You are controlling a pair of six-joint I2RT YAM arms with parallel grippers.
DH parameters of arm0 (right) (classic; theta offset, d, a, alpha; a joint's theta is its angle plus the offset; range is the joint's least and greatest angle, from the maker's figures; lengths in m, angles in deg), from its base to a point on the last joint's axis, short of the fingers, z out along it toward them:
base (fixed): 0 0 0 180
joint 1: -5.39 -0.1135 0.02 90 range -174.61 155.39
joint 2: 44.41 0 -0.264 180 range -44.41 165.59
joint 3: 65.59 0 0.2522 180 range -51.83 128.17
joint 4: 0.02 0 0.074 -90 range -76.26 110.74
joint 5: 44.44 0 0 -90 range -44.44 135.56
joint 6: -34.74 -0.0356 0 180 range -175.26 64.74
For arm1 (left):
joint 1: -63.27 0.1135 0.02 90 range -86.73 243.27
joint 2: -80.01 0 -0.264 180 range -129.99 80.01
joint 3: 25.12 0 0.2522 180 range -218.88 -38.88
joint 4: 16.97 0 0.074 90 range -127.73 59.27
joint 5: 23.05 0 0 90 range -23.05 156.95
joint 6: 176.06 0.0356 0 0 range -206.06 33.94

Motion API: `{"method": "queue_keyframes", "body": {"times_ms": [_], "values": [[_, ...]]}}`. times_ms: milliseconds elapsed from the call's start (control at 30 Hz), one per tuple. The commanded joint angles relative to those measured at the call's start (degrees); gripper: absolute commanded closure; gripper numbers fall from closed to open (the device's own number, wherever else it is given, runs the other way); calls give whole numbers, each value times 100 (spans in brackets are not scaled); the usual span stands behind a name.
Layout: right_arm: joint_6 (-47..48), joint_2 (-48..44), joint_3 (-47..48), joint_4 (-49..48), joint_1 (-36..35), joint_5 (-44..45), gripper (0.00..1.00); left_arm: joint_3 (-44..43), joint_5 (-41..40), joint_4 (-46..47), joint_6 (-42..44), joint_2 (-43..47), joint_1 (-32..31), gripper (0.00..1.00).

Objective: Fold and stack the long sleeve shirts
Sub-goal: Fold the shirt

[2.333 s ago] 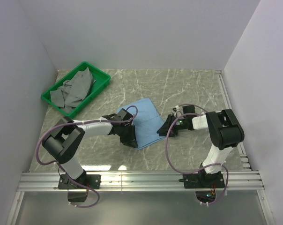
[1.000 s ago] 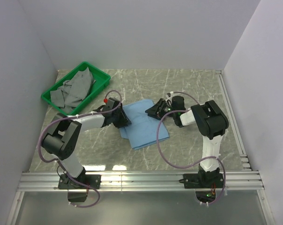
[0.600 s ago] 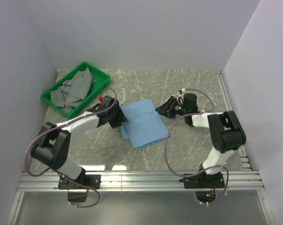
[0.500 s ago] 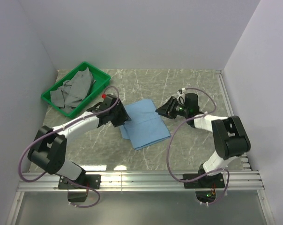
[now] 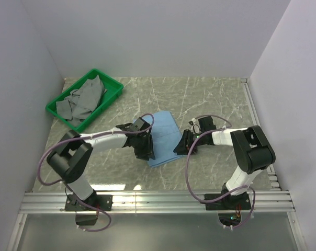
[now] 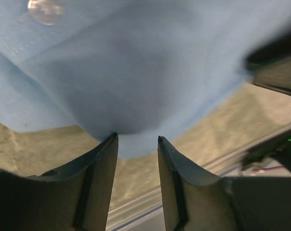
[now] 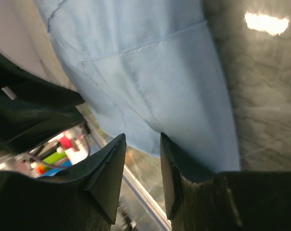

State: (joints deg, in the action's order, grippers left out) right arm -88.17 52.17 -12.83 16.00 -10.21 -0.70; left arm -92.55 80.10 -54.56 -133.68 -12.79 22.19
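Now the blue shirt point(image 5: 162, 135) lies folded flat on the surface point(image 5: 215, 94). It is to the right of the green bin point(image 5: 114, 87), closer to the robot than the bin is, and well apart from it. The left end effector point(image 5: 146, 150) is low at the shirt's edge on the bin's side. The right end effector point(image 5: 180, 146) is low at the edge on the side away from the bin. Both have their fingers partly spread, with a gap you can see through. The cloth edge comes just up to the tips, and neither one looks like it is squeezing the cloth.

The shirt is thin, soft and light. It will bend and sag when lifted, and the folds can slip open. It probably slides easily on the smooth surface. I think the best place to take hold is the thick folded edge, on both sides at once, so all the layers come along. A small white button point(image 6: 45, 8) shows near one edge. Pinch beside it, not on it.

The bin holds grey clothes point(image 5: 83, 99). They are far enough off not to be in the way. The two arms are close together, so they could bump.
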Motion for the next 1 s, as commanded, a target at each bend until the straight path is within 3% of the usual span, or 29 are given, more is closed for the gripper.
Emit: {"method": "queue_keyframes", "body": {"times_ms": [0,167,433,500,567,700,967], "values": [[364,142,-7,555,56,415,57,-12,57,-471,297,-335,-5,57],[662,-23,116,1099,109,908,58,155,-478,-622,253,-197,-5,59],[1119,-1333,528,2049,118,1909,56,-231,-1867,-1228,-317,823,12,41],[1163,-1474,591,2216,118,2111,55,-302,-2183,-1343,-459,903,47,31],[1190,-1719,626,2226,118,2226,55,-355,-2194,-1256,-582,938,109,27],[1146,-1862,713,2261,118,2804,54,-398,-2132,-1027,-766,676,197,29],[1251,-1106,740,2217,57,2710,60,-785,-2343,-702,-582,-309,337,36]]}}
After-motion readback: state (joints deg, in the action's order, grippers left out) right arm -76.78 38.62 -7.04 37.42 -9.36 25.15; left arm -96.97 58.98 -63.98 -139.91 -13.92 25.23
